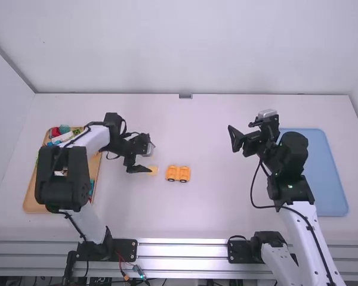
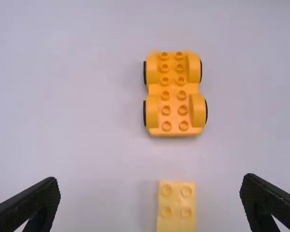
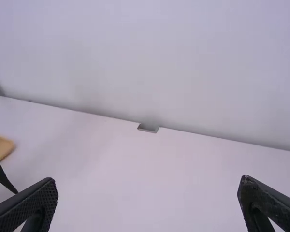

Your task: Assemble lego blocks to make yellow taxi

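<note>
Yellow block (image 2: 176, 208) lies on the counter (image 1: 221, 205), between our left gripper's (image 2: 151, 180) fingers as the left wrist camera looks down, neither finger seen touching it. Fingers wide apart, nothing in them. Block sits off-centre, toward the finger on the arm-base side; we judge a slight shift that way should come before closing.

Block's long side seems to point at the wheeled base (image 2: 174, 94), which lies just beyond, well apart from it, long axis on much the same line. We reckon the fingers would close across the block's narrow width, leaving little turning before it goes onto the studs.

Right gripper (image 3: 147, 181) also spread and empty, farther off; left arm is the nearer.
</note>
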Motion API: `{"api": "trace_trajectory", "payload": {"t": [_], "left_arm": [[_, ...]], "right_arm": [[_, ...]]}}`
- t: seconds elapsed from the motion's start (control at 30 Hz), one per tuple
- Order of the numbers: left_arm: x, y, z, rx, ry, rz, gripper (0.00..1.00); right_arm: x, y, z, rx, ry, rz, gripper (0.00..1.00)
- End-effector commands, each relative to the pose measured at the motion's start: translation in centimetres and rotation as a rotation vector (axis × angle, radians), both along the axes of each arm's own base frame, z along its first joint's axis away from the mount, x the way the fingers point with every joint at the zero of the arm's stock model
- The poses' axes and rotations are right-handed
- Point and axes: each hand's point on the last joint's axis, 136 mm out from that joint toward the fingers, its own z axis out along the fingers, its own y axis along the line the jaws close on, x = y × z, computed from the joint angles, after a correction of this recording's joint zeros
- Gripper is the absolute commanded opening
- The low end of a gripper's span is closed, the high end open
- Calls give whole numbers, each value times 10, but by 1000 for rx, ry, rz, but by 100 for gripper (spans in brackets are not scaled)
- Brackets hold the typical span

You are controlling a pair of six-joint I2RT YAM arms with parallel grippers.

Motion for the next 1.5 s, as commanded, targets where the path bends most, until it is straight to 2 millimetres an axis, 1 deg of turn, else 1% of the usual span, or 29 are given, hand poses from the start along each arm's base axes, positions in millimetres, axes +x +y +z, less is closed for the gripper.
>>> {"api": "trace_trajectory", "payload": {"t": [0.0,0.13,0.3,0.33,0.37,0.47,0.53,0.57,0.6,0.63,0.7,0.73,0.77,0.8,0.93,0.97,1.03,1.2,1.23,1.27,1.3,1.37,1.4,1.43,1.47], "left_arm": [[-7,-5,8,-159,-35,-12,99],[-11,-1,-15,-174,3,11,99],[-9,1,-41,-159,42,18,99],[-9,3,-50,-143,63,19,99],[-9,3,-52,-137,68,19,100],[-10,6,-66,-108,73,14,94],[-9,6,-71,-114,72,16,94],[-9,5,-73,-118,73,15,91],[-10,5,-76,-122,79,16,82],[-10,5,-78,-121,81,17,77],[-11,5,-81,-119,92,17,73],[-12,5,-84,-115,96,16,66],[-12,6,-86,-110,99,16,63],[-12,6,-86,-107,101,16,63],[-14,6,-89,-101,100,15,48],[-14,6,-89,-100,97,15,48],[-16,6,-92,-101,84,16,43],[-20,6,-99,-96,65,15,38],[-21,6,-100,-97,63,16,33],[-22,6,-101,-96,63,15,30],[-22,6,-101,-96,61,13,30],[-22,6,-101,-97,61,15,30],[-21,6,-101,-96,61,19,28],[-19,6,-101,-96,67,32,28],[-19,7,-101,-95,70,37,28]], "right_arm": [[0,5,19,2,-43,18,99],[-1,10,19,1,-46,34,99],[-3,18,17,-8,-42,57,99],[-5,21,13,-40,-41,75,99],[-6,22,11,-52,-41,83,99],[-10,31,1,-117,-33,129,99],[-8,36,-4,-118,-21,143,98],[-6,38,-7,-117,-14,150,99],[-4,41,-9,-118,-12,158,99],[-2,43,-11,-118,-8,162,99],[3,45,-15,-118,-3,167,99],[6,47,-19,-118,2,171,99],[11,49,-23,-119,8,172,99],[12,49,-25,-119,10,173,99],[17,54,-34,-109,27,205,99],[18,54,-34,-108,28,206,99],[20,57,-37,-105,30,220,99],[21,55,-44,-93,65,210,99],[21,56,-49,-94,82,215,99],[20,56,-53,-95,95,219,99],[19,59,-57,-96,110,228,99],[13,67,-67,-139,116,296,99],[4,76,-75,-189,102,384,99],[-4,85,-82,-217,92,467,98],[-8,89,-85,-225,88,508,99]]}}
